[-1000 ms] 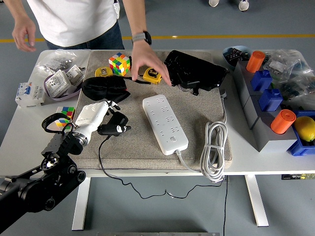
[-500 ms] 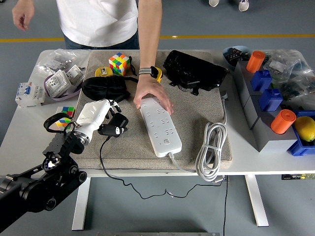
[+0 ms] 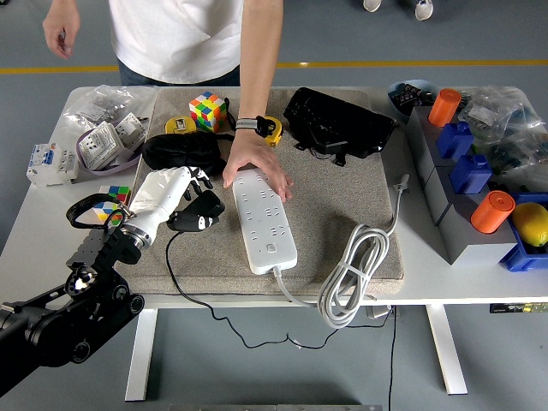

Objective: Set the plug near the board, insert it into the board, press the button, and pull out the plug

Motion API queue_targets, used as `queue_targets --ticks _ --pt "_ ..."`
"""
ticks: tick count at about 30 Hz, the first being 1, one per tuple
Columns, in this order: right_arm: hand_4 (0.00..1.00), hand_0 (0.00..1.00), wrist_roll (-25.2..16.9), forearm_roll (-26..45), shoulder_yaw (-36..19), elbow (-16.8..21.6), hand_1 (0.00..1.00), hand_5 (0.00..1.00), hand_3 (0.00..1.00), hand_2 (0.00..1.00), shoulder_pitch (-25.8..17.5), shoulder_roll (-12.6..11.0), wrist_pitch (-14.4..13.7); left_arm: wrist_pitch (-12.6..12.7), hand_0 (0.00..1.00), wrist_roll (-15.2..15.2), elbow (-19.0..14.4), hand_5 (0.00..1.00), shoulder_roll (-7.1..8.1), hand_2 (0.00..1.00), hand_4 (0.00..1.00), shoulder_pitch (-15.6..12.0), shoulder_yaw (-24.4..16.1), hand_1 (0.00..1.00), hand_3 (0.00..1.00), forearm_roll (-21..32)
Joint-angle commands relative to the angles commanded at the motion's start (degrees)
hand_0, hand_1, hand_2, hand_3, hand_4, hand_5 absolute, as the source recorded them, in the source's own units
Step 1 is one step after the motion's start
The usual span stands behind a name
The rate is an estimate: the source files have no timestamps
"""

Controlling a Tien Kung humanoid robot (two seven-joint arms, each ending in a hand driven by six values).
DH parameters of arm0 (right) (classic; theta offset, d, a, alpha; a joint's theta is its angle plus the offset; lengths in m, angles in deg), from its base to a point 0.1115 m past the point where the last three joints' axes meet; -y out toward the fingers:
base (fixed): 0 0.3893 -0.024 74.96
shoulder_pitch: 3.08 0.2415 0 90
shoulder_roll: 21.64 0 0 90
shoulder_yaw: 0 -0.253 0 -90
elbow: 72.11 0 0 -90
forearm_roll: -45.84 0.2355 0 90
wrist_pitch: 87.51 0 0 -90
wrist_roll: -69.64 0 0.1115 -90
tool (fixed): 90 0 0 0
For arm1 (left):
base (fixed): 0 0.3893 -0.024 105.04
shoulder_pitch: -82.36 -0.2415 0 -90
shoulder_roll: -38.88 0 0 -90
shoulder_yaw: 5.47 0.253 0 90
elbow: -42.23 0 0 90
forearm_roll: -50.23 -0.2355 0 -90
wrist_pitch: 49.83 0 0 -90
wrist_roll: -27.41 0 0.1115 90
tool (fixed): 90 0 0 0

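Note:
My left hand (image 3: pixel 184 199) is shut on a black plug (image 3: pixel 195 217), its thin black cord hanging off the table's near edge. The plug sits on the grey mat (image 3: pixel 342 197), a little left of the white power strip (image 3: pixel 262 218). A person's hand (image 3: pixel 250 163) rests on the strip's far end, holding it. The strip lies lengthwise, its button end toward me, with its white cable coiled (image 3: pixel 351 274) at the mat's near right. My right arm does not show.
Behind the plug lie a black pouch (image 3: pixel 181 151), two tape measures (image 3: pixel 180 125) and a Rubik's cube (image 3: pixel 208 110). A second cube (image 3: pixel 111 199) and grey adapters (image 3: pixel 107 141) sit left of the mat. A black case (image 3: pixel 338 124) lies behind the strip. A grey box with blue blocks and orange cylinders (image 3: pixel 491 211) stands right.
The person reached in, set a hand on the power strip and slid it left toward my hand, dragging the cable coil. My left hand with the plug shifted slightly away from me.

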Motion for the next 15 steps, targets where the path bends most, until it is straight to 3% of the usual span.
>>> queue_targets --ticks 7,15 --pt "0.993 0.646 0.0 0.0 -0.5 -0.1 0.666 0.544 0.554 0.636 -0.2 0.1 0.0 1.9 0.233 -4.4 -2.5 0.002 0.72 0.439 0.865 1.2 0.4 0.384 0.532 3.7" --pt "0.993 0.646 0.0 -0.1 -0.7 0.0 0.666 0.544 0.554 0.636 0.1 0.3 0.1 0.9 0.234 -9.2 -1.8 0.002 0.61 0.433 0.857 4.3 3.8 0.384 0.531 7.5"
